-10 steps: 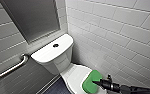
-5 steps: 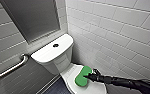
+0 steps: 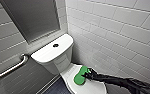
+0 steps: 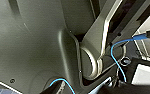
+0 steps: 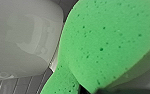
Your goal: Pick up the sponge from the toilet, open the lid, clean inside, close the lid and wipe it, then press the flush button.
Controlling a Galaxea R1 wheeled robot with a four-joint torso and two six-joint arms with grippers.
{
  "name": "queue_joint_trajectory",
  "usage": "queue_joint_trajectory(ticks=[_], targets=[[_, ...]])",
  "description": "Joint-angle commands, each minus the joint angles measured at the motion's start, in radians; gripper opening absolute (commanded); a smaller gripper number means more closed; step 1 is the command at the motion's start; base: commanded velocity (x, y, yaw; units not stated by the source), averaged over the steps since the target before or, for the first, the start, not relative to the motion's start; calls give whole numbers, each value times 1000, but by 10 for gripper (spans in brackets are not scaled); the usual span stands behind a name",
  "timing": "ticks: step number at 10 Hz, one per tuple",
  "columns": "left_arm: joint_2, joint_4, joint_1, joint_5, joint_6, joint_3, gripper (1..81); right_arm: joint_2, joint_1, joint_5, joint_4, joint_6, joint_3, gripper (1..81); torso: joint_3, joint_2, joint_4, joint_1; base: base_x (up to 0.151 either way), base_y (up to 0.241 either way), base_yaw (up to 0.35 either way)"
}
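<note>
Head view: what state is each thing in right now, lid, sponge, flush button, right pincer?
toilet lid: down, shut, with the sponge on top.
sponge: lying flat on the lid, held at its edge.
right pincer: shut on the sponge.
flush button: nothing touching it.

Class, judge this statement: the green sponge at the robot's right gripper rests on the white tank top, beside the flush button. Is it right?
Not quite. The sponge at the right gripper rests on the toilet's closed lid, not the tank top; the flush button sits apart. The head view shows it.
</note>
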Motion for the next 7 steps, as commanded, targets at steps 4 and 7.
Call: queue_joint_trajectory(ticks=[4, 7], targets=[[-23, 4, 9, 28, 6, 26, 811, 10, 31, 0, -15, -2, 44, 10, 0, 0, 0, 0, 0, 0, 0], [-21, 5, 7, 28, 6, 29, 811, -163, -35, 26, -10, 1, 211, 10, 0, 0, 0, 0, 0, 0, 0]])
